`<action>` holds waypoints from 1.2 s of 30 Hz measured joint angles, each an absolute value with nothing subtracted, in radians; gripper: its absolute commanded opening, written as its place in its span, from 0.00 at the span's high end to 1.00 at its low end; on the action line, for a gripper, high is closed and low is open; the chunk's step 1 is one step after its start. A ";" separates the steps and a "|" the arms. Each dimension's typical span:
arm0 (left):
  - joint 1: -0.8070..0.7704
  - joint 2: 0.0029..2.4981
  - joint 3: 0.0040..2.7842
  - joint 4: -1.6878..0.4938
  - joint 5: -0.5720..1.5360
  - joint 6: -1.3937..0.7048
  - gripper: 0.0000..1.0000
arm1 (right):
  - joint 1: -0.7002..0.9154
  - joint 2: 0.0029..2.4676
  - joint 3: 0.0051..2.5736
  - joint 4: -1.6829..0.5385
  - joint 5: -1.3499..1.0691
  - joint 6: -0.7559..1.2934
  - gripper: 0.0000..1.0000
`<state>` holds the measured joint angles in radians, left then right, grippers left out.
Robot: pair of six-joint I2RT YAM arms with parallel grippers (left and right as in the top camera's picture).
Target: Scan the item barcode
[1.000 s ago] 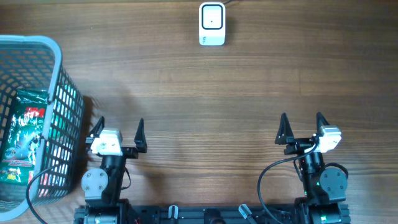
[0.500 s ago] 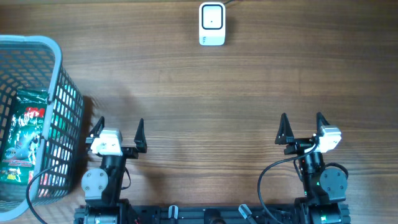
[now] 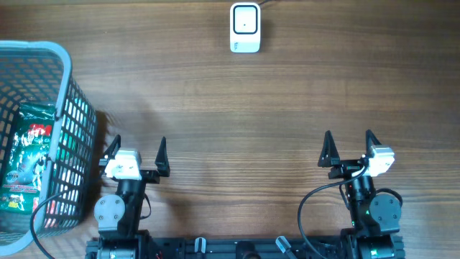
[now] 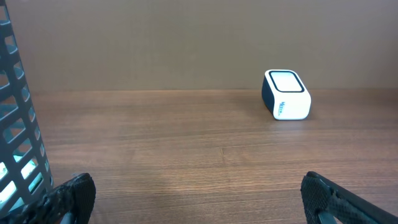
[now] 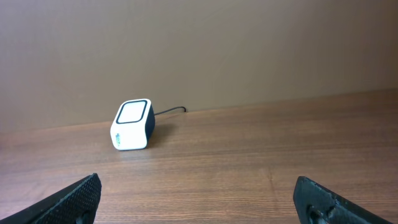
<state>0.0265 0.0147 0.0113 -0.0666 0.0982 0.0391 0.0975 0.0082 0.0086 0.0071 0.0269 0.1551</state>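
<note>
A green and red packet, the item, lies inside the grey mesh basket at the far left. The white barcode scanner stands at the table's far edge; it also shows in the left wrist view and the right wrist view. My left gripper hovers open near the front edge, just right of the basket, with nothing between its fingers. My right gripper is open and empty at the front right, its fingers wide apart.
The basket wall stands close on the left of my left gripper. A cable runs from the scanner's back. Bare wooden tabletop lies between the grippers and the scanner.
</note>
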 measured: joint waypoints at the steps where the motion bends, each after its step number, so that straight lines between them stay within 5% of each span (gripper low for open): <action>1: 0.027 0.015 0.011 -0.067 0.098 0.039 0.00 | 0.097 0.008 0.009 0.007 0.027 0.155 0.00; 13: 0.027 0.017 0.079 -0.142 0.210 0.019 0.00 | 0.097 0.008 0.009 0.007 0.027 0.155 0.01; 16: 0.027 0.070 0.273 -0.266 0.234 0.009 0.00 | 0.097 0.008 0.008 0.007 0.027 0.155 0.00; 24: 0.027 0.715 1.274 -0.925 0.235 -0.130 0.00 | 0.097 0.010 0.006 0.007 0.027 0.155 0.00; 28: 0.027 0.779 1.335 -0.934 0.290 -0.137 0.00 | 0.097 0.010 0.006 0.007 0.027 0.155 0.00; 36: 0.091 0.899 1.474 -0.941 -0.118 -0.453 0.00 | 0.097 0.010 0.006 0.007 0.027 0.155 0.00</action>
<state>0.0910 0.8993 1.4742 -0.9413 -0.1177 -0.4534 0.0975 0.0101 0.0063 0.0067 0.0269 0.1551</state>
